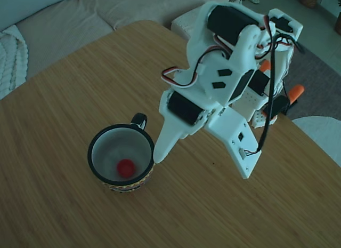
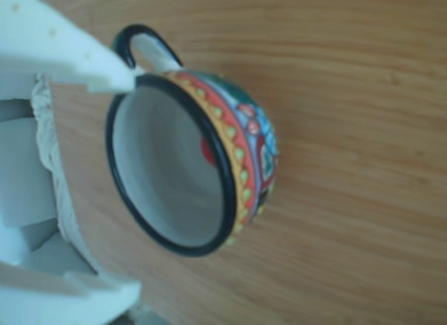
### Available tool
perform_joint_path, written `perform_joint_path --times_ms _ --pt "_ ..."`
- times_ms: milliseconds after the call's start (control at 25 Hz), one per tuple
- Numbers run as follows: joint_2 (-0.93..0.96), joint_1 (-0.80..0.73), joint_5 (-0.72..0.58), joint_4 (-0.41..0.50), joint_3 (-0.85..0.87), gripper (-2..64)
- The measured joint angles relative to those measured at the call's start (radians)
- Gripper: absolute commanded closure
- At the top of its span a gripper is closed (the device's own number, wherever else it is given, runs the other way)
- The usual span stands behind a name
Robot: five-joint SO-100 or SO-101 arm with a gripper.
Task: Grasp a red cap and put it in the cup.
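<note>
The red cap (image 1: 126, 168) already lies on the bottom of the cup (image 1: 96, 164), near-left on the tabletop (image 1: 64, 98). The gripper (image 1: 179, 140) hangs just right of the rim, jaws spread and empty. Risk: on a careless retreat, one fingertip (image 1: 159, 154), close against the rim, could tip the cup.

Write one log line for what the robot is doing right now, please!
red cap: inside cup, on its bottom | gripper: open, empty, beside cup rim | table: wooden
</note>
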Motion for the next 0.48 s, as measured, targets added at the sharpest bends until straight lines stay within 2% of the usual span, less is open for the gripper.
perform_joint_path --times_ms 480 --pt "0.413 -0.002 -0.014 -0.018 0.301 29.5"
